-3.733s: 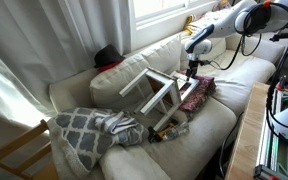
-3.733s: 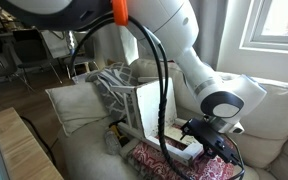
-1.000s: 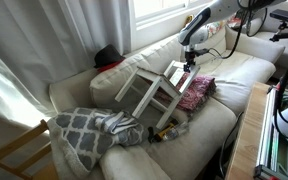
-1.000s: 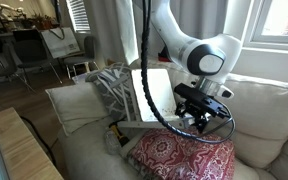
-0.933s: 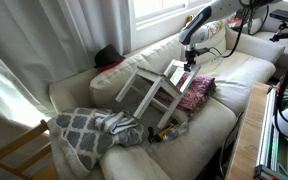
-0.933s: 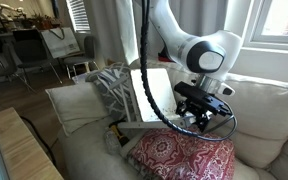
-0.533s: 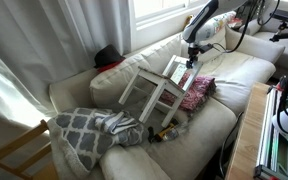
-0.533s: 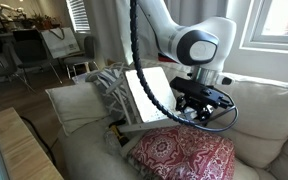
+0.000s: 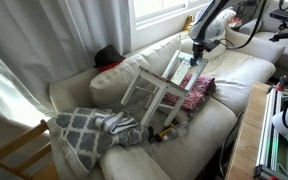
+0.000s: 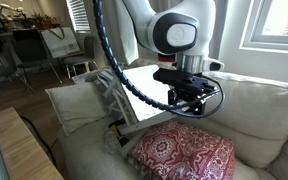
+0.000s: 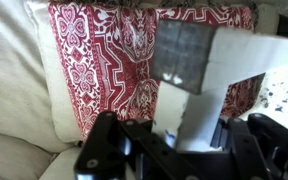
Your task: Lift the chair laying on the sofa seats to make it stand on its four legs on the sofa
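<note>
The white chair point(image 9: 156, 88) leans steeply on the cream sofa point(image 9: 234, 72), with its far end lifted and its legs pointing down toward the sofa's blanket-covered end. My gripper point(image 9: 196, 60) is shut on a white bar at the chair's raised end. In the other exterior view the gripper point(image 10: 189, 100) holds the chair point(image 10: 144, 95) above the sofa point(image 10: 269, 110) seat. The wrist view shows the gripper point(image 11: 189, 128) clamped on a white post of the chair point(image 11: 234, 52), with black fingers point(image 11: 134, 140) on both sides of it.
A red patterned pillow point(image 9: 197, 93) point(image 10: 184, 152) point(image 11: 104, 60) lies under the raised end. A grey-and-white blanket point(image 9: 92, 128) covers the sofa's other end, and a dark item point(image 9: 108, 57) sits on the backrest. A light wooden frame point(image 9: 19, 150) stands beside the sofa.
My gripper has risen and carried the chair's end upward. The chair now is closer to upright and stands higher above the red pillow.
</note>
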Robot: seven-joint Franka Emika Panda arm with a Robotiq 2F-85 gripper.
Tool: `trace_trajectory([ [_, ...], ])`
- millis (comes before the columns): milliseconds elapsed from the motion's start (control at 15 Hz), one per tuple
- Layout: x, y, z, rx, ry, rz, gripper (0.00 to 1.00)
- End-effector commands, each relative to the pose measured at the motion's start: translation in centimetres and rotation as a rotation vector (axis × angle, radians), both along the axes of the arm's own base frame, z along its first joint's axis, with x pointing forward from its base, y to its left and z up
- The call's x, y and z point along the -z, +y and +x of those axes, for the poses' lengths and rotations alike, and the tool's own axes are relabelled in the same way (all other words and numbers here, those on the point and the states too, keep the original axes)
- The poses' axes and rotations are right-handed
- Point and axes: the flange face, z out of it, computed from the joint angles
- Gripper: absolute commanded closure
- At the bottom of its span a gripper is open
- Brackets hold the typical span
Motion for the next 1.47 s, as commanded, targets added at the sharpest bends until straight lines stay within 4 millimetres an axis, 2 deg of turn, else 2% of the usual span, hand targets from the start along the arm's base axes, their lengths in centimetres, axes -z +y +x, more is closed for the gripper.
trace_trajectory([
  [0, -4.6, 2.2, -2.2, 0.001, -0.006, -0.027, 1.0],
  [267, -6.1, 5.0, -3.0, 0.039, -0.007, -0.026, 1.0],
  [800, -10.3, 8.3, -4.8, 0.037, -0.074, -0.038, 1.0],
  [933, -10.6, 9.0, -4.9, 0.046, -0.062, -0.051, 1.0],
  [1133, -10.1, 8.5, -3.5, 0.132, -0.045, -0.04, 1.0],
  [1400, -9.6, 9.0, -3.6, 0.213, -0.074, -0.102, 1.0],
])
